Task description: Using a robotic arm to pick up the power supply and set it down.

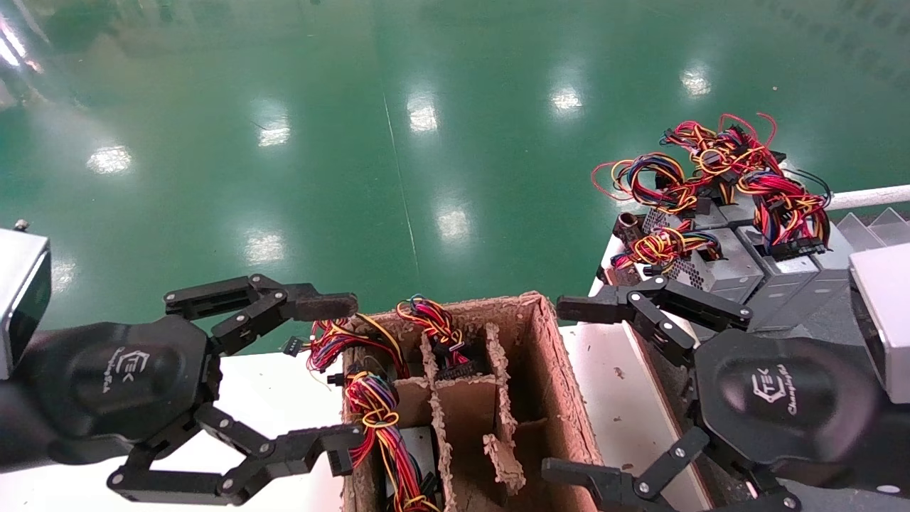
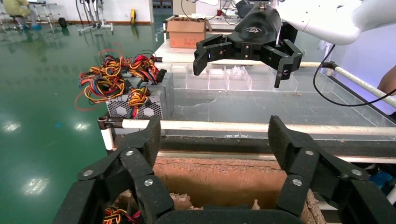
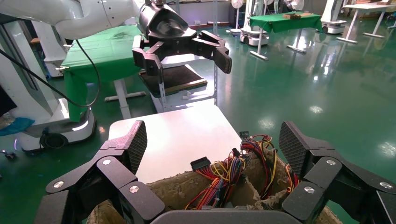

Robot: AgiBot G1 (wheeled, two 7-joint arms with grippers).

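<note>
Left gripper [image 1: 338, 377] and right gripper [image 1: 569, 391] flanking cardboard box [image 1: 561, 370], jaws wide apart, empty.

boxed power supply [image 1: 412, 455] mostly hidden by wires

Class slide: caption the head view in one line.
Both open end effectors, left and right, flank a cardboard box holding wired power supplies.

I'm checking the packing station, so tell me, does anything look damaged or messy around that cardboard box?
Yes. The cardboard box has ragged, crumbling edges, and its inner dividers are torn and leaning. Wire bundles spill over its rim nearest the left gripper.
</note>
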